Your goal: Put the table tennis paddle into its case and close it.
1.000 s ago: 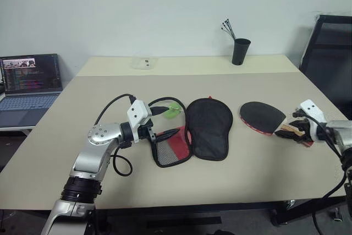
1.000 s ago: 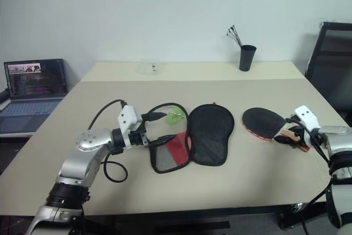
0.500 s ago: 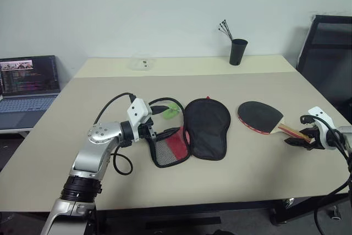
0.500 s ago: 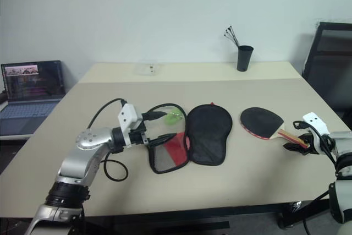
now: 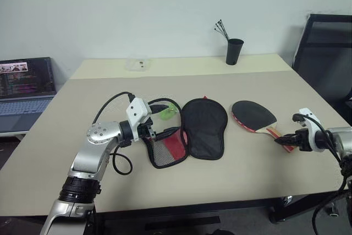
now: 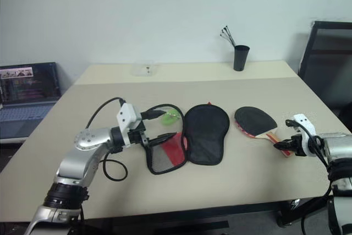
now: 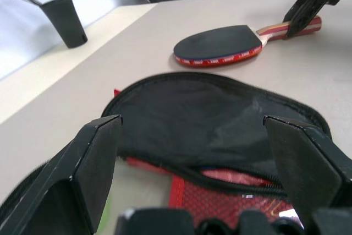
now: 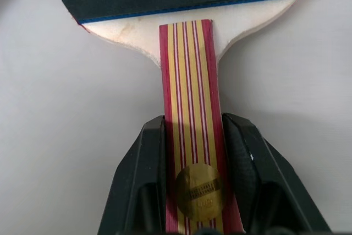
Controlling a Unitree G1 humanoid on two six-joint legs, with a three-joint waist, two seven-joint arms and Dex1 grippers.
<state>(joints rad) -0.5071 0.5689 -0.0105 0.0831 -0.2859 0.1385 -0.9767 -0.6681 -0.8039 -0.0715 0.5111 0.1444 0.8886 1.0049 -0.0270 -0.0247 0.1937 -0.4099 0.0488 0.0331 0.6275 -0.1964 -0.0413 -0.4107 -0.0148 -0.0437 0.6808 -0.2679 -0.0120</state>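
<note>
The table tennis paddle (image 5: 253, 116) lies flat on the beige desk (image 5: 231, 174), on the robot's right side, with its black rubber face up and its striped handle pointing toward the right gripper (image 8: 192, 136). In the right wrist view the two black fingers (image 8: 144, 158) of this gripper sit on both sides of the handle end and touch it, so the grip looks closed on the handle, but the paddle is not lifted yet. The case (image 5: 190, 136) lies near the middle of the desk, just beside the paddle's blade, and it is unzipped and spread open, with the black flap turned to one side and the red and mesh part on the other. The left gripper (image 5: 159, 122) stands at the red and mesh half with its fingers (image 7: 93, 158) wide apart, holding nothing, and a green pull tag (image 5: 166, 112) is close to it. As I judge it, only the opening of the case is done; carrying the paddle over, sliding it inside and zipping are all left. Further away stand a black cup (image 5: 234, 51) and a laptop (image 5: 25, 85).
</note>
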